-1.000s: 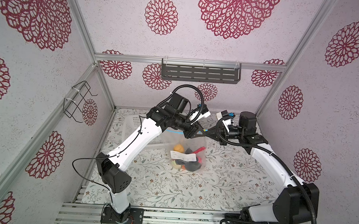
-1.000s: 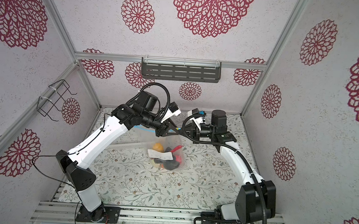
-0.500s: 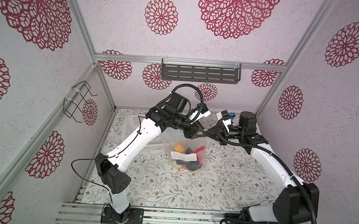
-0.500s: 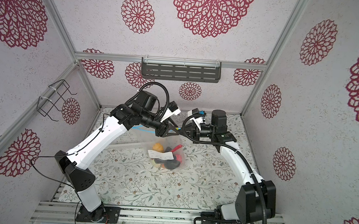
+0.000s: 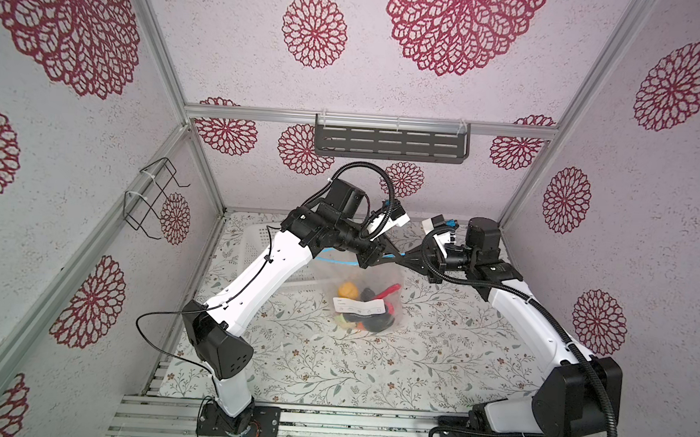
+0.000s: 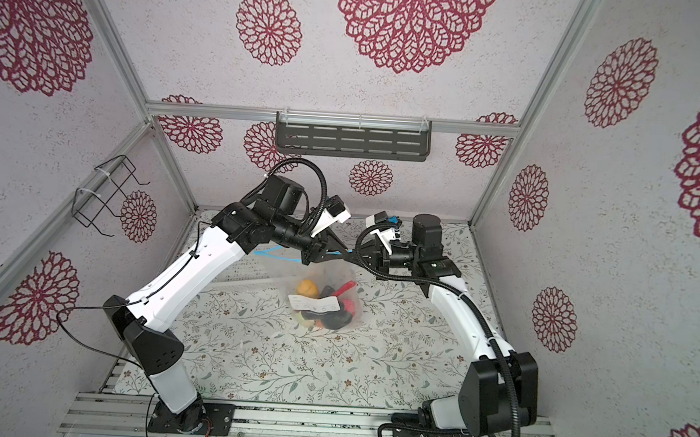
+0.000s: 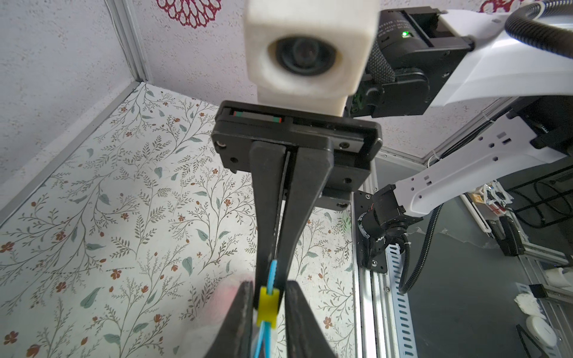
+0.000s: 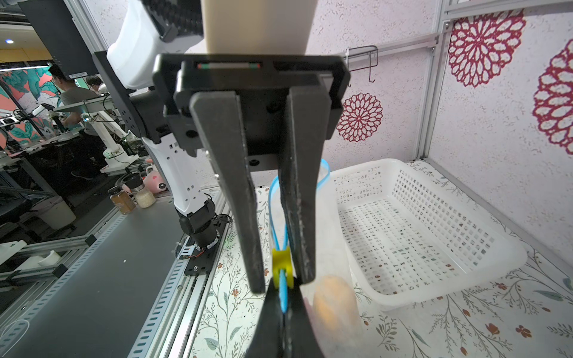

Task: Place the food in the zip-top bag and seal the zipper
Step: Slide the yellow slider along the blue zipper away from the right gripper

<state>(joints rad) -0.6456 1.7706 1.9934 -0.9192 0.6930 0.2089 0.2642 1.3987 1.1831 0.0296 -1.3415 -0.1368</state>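
A: How will the zip-top bag [image 5: 357, 280] handle?

B: Thin, limp, slippery film, I'd judge. The food [image 5: 365, 312] pooled in its bottom looks light but drags it down. Take the stiffer zipper [image 8: 282, 294], never the film.

A: Where is it?

B: It hangs between the arms over the tabletop [image 5: 372, 366], near the white perforated basket [image 8: 418, 235]. The right pincer [image 7: 274, 272] is clamped on the zipper's end. The left pincer [image 8: 281, 283] stands slightly apart, astride the yellow slider [image 7: 267, 307].

A: Do the views differ?

B: Both top views show the whole bag and food, but not the slider. Both wrist views show the slider. The right wrist view also shows the mouth's two strands gaping behind it.
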